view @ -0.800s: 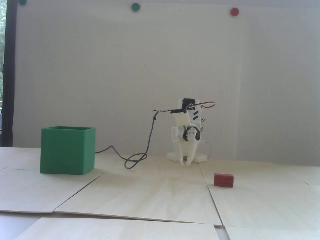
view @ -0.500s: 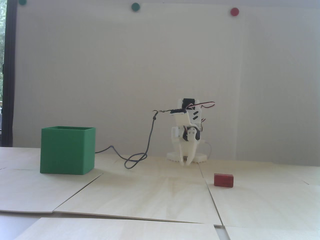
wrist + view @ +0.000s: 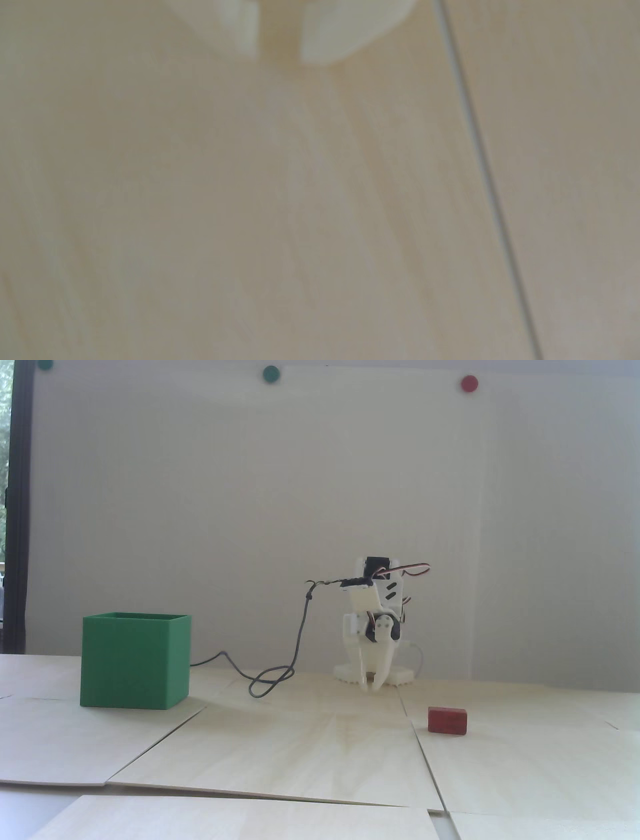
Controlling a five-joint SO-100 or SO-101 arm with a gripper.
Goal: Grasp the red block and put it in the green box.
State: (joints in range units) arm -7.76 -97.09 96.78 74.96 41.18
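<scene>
Fixed view, L to R: green box (image 3: 135, 660) sits on the pale wood table (image 3: 300, 750), well to the left of the pincer, open top, upright; nothing seen inside from this angle; dark cable (image 3: 300, 630) runs from behind the box, loops on the table, then climbs to the arm, all left of the pincer; white arm (image 3: 375, 610) folded low at the back near the wall; pincer (image 3: 373, 686) points down, tips just above the table, a thin gap between them, nothing held; looks nearly clenched, empty; red block (image 3: 447, 721) lies flat on the table, to the right of the pincer & nearer the camera, apart from it, no contact. Wrist view is blurred: two white fingertips (image 3: 242, 31) at top edge w/ a narrow gap, bare wood below, a board seam (image 3: 485, 180) running down to the right of the pincer; block & box not visible there.
</scene>
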